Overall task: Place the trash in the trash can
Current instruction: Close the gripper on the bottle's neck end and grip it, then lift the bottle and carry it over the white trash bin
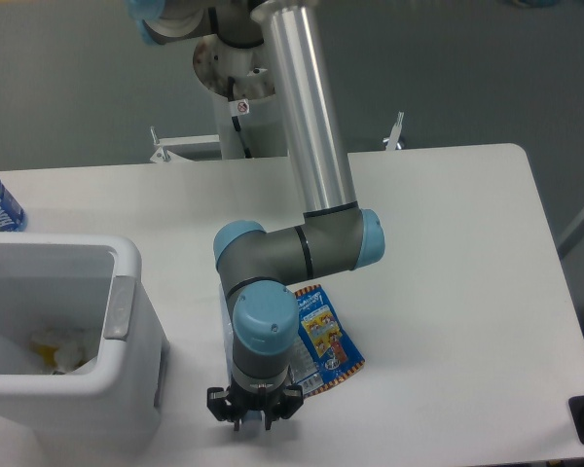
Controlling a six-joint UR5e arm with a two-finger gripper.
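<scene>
Camera view: hand (pixel 254 416) low at the counter (pixel 448 243), fingers drawn together on the crushed bottle (pixel 226 309), beside the wrapper (pixel 328 339).

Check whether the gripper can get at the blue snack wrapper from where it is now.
Probably yes: the wrapper lies uncovered on the table just beside the gripper, though the gripper sits over the crushed bottle, hidden under the arm.

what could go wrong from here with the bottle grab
The gripper sits low over the crushed bottle, which the arm hides almost entirely, so how much the fingers hold cannot be judged; a thin bite on slick plastic may slip when lifted. The blue wrapper lies against the bottle and could get dragged along. The trash can stands close beside the arm, so a low swing might clip its wall.
</scene>
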